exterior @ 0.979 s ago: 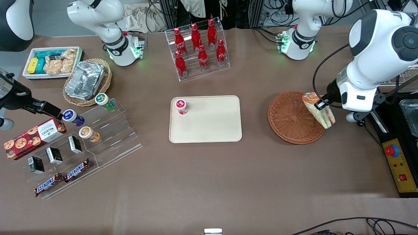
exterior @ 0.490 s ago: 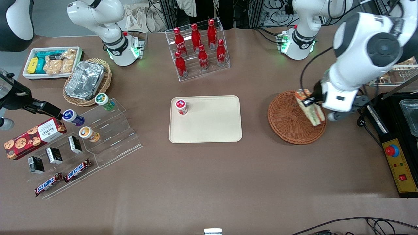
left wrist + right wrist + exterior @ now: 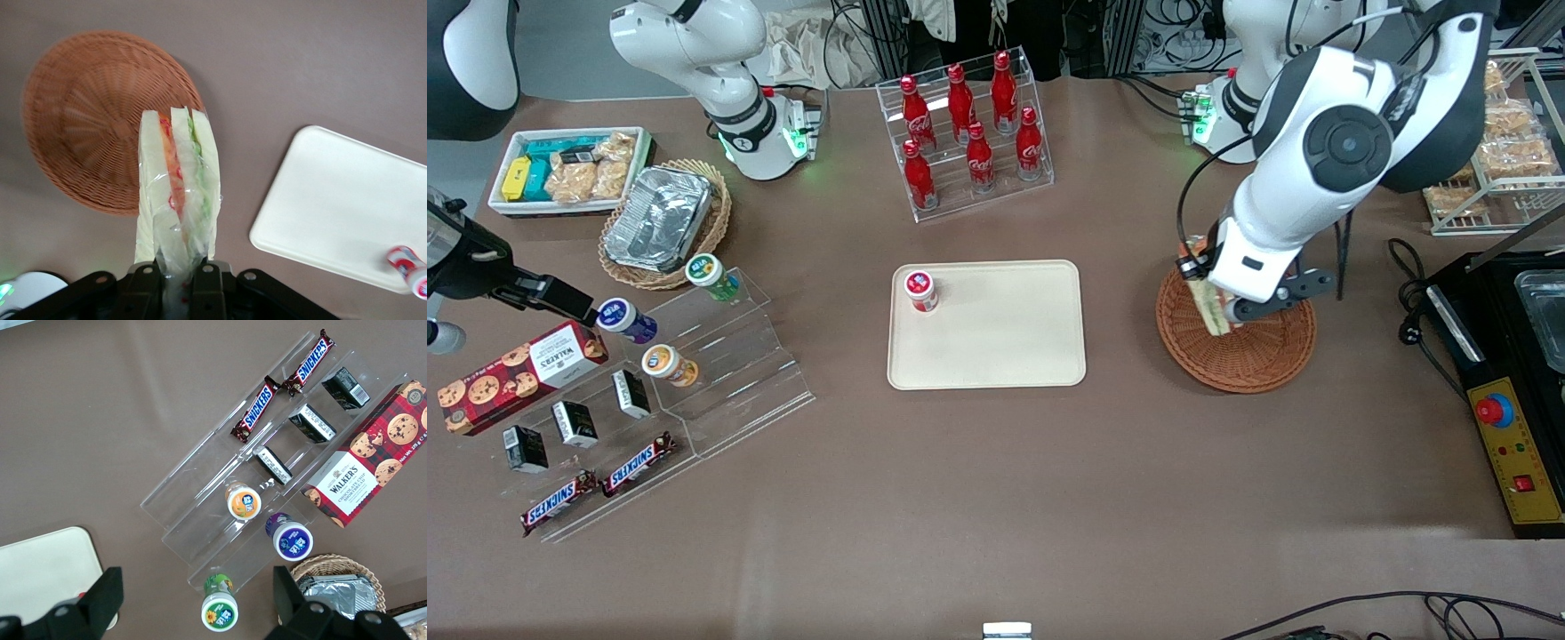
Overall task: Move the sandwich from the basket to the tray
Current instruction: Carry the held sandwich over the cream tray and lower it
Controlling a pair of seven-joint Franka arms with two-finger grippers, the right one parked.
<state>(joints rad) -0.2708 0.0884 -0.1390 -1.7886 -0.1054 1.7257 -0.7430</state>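
Hand (image 3: 181, 280) grips the wrapped triangular white-bread sandwich (image 3: 177, 189) above the round reddish-brown wicker basket's (image 3: 1240, 360) edge; bare counter (image 3: 1120, 311) separates it from the flat beige rectangular tray (image 3: 1005, 338).

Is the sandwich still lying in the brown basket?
No, it is out. The claw is shut on the sandwich, holding it in the air above the basket's edge, not yet over the tray.

Holding left gripper (image 3: 180, 283) aloft, wrist pointing down, fingers (image 3: 207, 287) clamping tight. Reaching out from the base with elbow raised, forearm angling down toward the table.
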